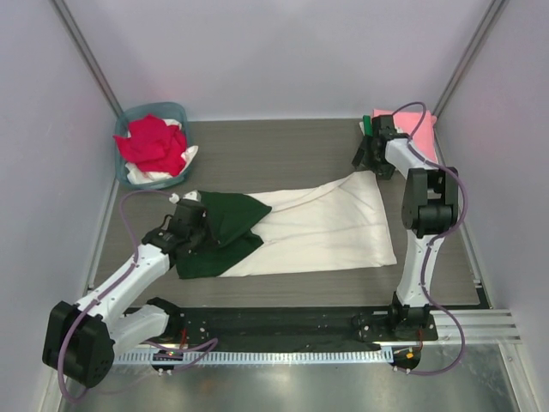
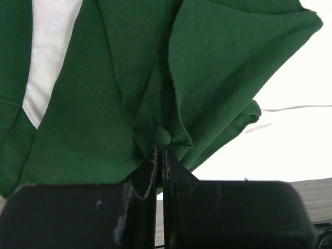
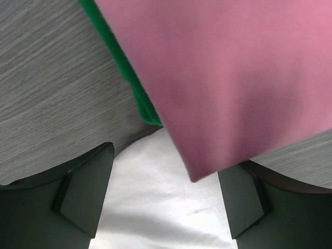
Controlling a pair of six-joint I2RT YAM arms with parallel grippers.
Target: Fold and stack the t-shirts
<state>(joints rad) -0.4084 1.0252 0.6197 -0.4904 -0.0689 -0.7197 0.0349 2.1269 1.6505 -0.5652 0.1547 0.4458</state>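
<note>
Top view: the cream t-shirt (image 1: 326, 227) lies flat mid-table (image 1: 283, 150), long axis left to right. Its dark green sleeve (image 1: 227, 219) end is bunched and turned in over the body.
- The left gripper (image 1: 199, 227) sits on that green bunch. My read: it's carrying the sleeve inward for the 1st fold.
- The right gripper (image 1: 367, 163) hangs over the shirt's far-right corner, just beside the pink t-shirt (image 1: 420, 120) folded at the far-right edge. That looks like the stack site, so the cream one should end up there.
- The teal basket (image 1: 176, 109) at far left holds a red t-shirt (image 1: 154, 144) and a white t-shirt (image 1: 159, 176), both unfolded, so at least 2 more to do.

Left wrist: jaws are pressed together on a small pleat of green cloth (image 2: 161, 136), pinched right at the fingertips. The grip is shallow and a hard tug could slip it. Cream cloth shows beyond the sleeve.

Right wrist: the 2 fingers (image 3: 85, 192) are spread wide with nothing between them but cream cloth below.
- The pink corner overhangs the gap, with a green t-shirt (image 3: 129, 78) edge under it.
- Probably lining up on the cream hem. The risk is snagging the pink corner on closing and disturbing the stack.
</note>
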